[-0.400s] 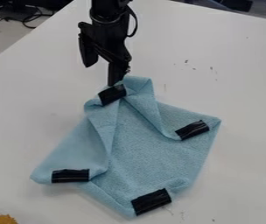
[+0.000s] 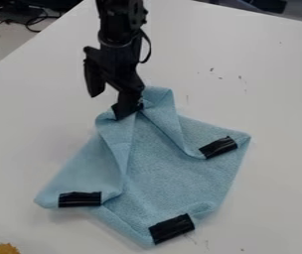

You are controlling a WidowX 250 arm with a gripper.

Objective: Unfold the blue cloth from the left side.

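- Your blue cloth (image 2: 164, 154) lay loosely folded on the desk (image 2: 266, 74), below the gripper in the view and stretching down and right from it.
- Longer run of the cloth: hard to call; it was roughly a lopsided diamond, one corner pointing up at the arm.
- Black tape on the upper corner (image 2: 120, 112) was right at your gripper (image 2: 108, 103), one finger over it, the other out past the cloth's left edge.
- So this was the nearest marked corner; lower-left tape (image 2: 80, 199) and right tape (image 2: 218, 147) were well apart from the gripper, bottom tape (image 2: 172, 228) farthest.
- Gripper state: fingers spread wide, no visible grip on the cloth. Touching the tape or just above it? Couldn't tell.
- Your black arm (image 2: 118, 30) came in from the top edge, hanging over that corner.
- Judgement: you needed the folded edge between the fingers before closing, then a pull outward, up and left in the view. Closing with one finger only on top likely risked a slip.
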